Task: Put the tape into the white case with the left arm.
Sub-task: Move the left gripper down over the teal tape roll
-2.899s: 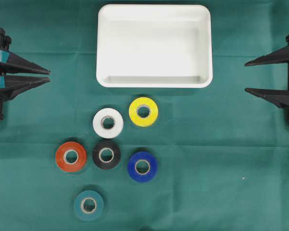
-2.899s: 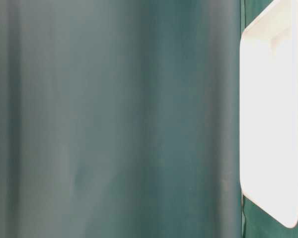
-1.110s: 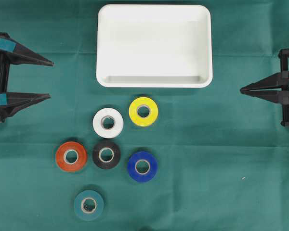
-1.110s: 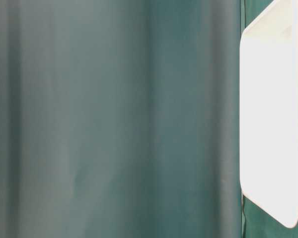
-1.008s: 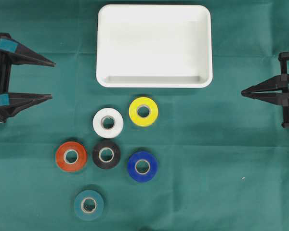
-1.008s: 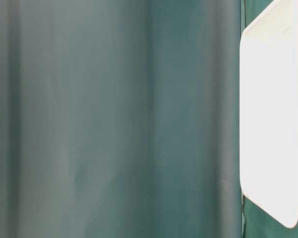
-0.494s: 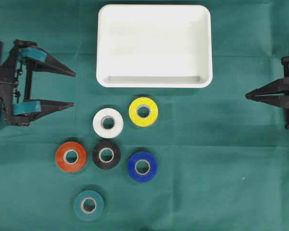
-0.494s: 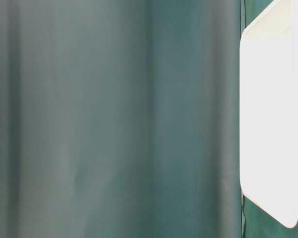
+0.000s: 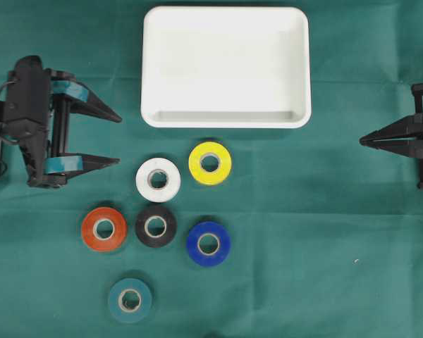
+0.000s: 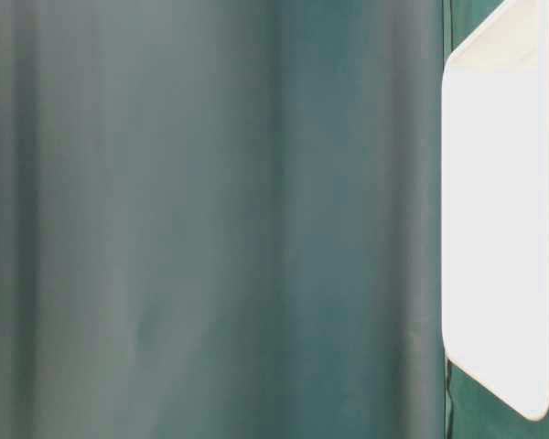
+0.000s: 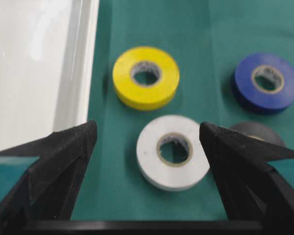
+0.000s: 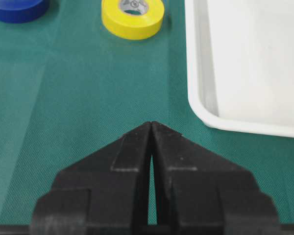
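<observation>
Pincer of my left arm, jaws spread wide, hovering left of the white tape roll on the green surface, the white case at the far side, my right pincer pressed together.

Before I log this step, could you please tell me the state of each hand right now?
Left hand: open wide, holding nothing, beside the white tape roll.
Right hand: closed, holding nothing.
</observation>
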Motion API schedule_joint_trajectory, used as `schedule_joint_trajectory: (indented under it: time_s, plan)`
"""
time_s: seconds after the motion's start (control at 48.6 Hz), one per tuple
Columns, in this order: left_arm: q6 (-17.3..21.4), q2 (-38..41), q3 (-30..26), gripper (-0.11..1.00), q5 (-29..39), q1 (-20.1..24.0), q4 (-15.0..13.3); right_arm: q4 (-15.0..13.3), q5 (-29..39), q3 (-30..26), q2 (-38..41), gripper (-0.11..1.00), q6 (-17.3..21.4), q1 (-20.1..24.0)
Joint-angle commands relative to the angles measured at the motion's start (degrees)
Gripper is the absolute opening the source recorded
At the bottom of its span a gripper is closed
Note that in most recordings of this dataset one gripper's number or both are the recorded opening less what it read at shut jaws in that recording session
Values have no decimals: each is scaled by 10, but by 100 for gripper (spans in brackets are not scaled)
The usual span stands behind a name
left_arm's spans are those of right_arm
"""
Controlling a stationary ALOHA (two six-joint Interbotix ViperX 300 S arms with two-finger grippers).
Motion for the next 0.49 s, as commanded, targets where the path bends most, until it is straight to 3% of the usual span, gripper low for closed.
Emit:
schedule_joint_trajectory:
  time_s: [0.0, 0.473]
  plan:
    - [0, 9, -15, 98, -3, -2, 1, -2, -2, -6, 3, -9, 1, -1]
    - [-3, 20, -17, 98, 0, -2, 1, -2, -2, -5, 3, -9, 1, 0]
